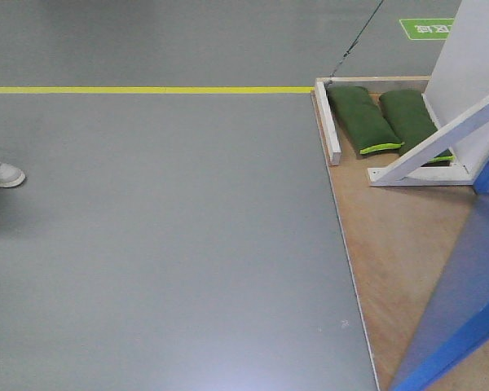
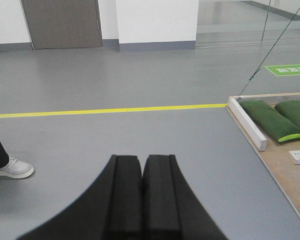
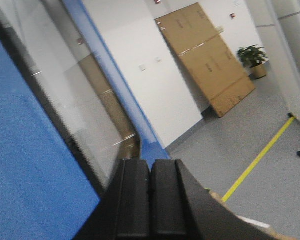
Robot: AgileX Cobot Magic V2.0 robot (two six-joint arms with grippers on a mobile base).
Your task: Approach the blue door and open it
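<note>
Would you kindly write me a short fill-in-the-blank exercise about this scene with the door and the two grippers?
1. Two ___ sandbags lie on the wooden platform.
2. A ___ line crosses the grey floor.
3. The left gripper is ___, holding nothing.
4. The door beside the right gripper is coloured ___.
Missing words: green; yellow; shut; blue.
</note>
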